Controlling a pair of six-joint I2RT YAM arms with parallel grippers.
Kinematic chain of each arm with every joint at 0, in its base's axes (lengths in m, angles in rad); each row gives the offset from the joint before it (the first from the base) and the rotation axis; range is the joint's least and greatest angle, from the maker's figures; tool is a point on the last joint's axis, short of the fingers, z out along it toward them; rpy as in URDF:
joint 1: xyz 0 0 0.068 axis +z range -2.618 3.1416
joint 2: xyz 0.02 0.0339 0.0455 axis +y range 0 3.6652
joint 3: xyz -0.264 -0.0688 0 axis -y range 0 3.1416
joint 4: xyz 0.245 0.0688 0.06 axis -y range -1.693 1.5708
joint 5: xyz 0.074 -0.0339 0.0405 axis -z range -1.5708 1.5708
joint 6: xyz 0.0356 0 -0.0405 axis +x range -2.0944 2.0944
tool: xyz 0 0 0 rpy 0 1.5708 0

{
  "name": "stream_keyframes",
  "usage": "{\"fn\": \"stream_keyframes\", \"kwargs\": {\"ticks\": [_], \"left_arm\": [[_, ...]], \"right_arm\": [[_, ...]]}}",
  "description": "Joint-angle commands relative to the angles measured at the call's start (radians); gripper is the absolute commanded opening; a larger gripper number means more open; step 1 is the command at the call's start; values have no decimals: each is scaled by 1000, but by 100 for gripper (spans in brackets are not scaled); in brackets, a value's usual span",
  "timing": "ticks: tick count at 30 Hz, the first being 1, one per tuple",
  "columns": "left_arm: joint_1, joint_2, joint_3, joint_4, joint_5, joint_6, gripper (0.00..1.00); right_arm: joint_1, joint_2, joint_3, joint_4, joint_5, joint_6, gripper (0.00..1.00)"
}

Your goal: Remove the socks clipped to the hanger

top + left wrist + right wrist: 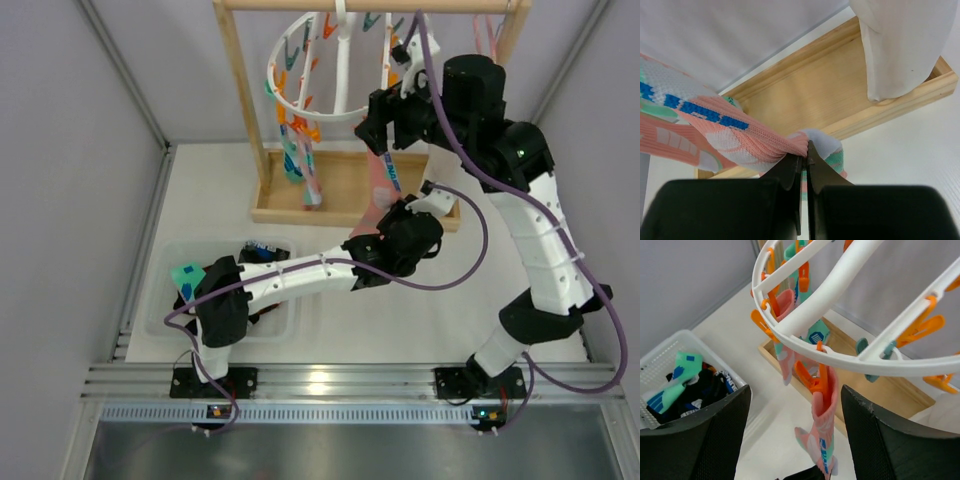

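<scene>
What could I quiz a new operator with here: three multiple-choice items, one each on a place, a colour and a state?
1. Where does the loose pile of socks lie?
A) in the white basket
B) in a drawer
C) on a chair
2. What colour is the peg holding the pink sock?
A) teal
B) orange
C) white
3. How is the left claw?
A) open and empty
B) open around a peg
C) shut on the pink sock

1 A: the right wrist view shows them inside the basket.
2 B: the clip on the sock's top is orange.
3 C: its own view shows it pinching the fabric.
</scene>
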Motion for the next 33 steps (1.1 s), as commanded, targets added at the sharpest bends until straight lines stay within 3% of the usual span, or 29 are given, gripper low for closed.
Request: {"fn": "stream_keyframes", "kwargs": {"ticks": [1,23,26,28,29,30,33], "left_arm": [[-11,-10,21,16,-14,20,0],[-15,-33,18,17,-6,24,0],[-15,-36,18,17,-6,23,0],[-15,-41,18,17,-4,24,0],[-15,-44,17,17,-4,24,0],[-14,-46,14,17,-4,23,0],[-12,-56,0,17,6,10,0]], "right_arm": [[27,59,43,-7,26,-75,70],[105,98,-81,175,253,-176,59],[121,92,-107,217,270,-175,51],[125,89,-115,237,293,-173,33],[125,89,-119,246,299,-170,33],[127,79,-138,258,308,-167,20],[127,55,-168,295,333,-162,16]]}}
